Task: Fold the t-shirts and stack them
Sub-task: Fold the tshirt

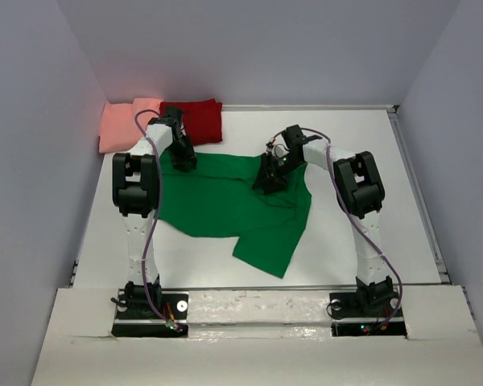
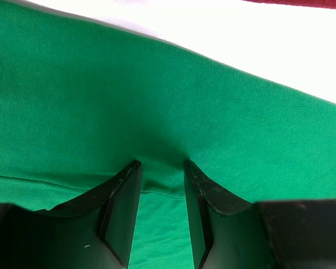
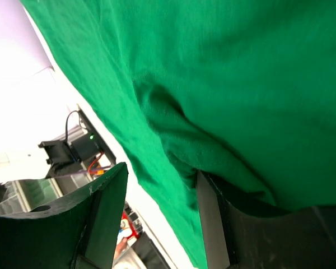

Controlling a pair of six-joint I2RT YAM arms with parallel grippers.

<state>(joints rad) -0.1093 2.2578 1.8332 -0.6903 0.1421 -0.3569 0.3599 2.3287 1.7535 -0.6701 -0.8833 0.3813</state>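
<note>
The bright green t-shirt (image 1: 225,205) lies partly spread in the middle of the white table, with a flap reaching toward the front. My left gripper (image 1: 183,157) rests on its back left edge. In the left wrist view the gripper (image 2: 162,163) is open, its tips pressed onto the green fabric (image 2: 157,89) with a hem between them. My right gripper (image 1: 271,178) is over the shirt's back right part. In the right wrist view it (image 3: 159,171) is open wide, and green fabric (image 3: 241,67) drapes against one finger (image 3: 213,224). The salmon-pink shirt (image 1: 125,122) and the dark red shirt (image 1: 195,119) lie folded at the back left.
White walls close the table (image 1: 370,233) at the back and both sides. The dark red shirt's edge (image 2: 302,3) lies just beyond the left gripper. The arm bases (image 1: 149,305) stand at the near edge.
</note>
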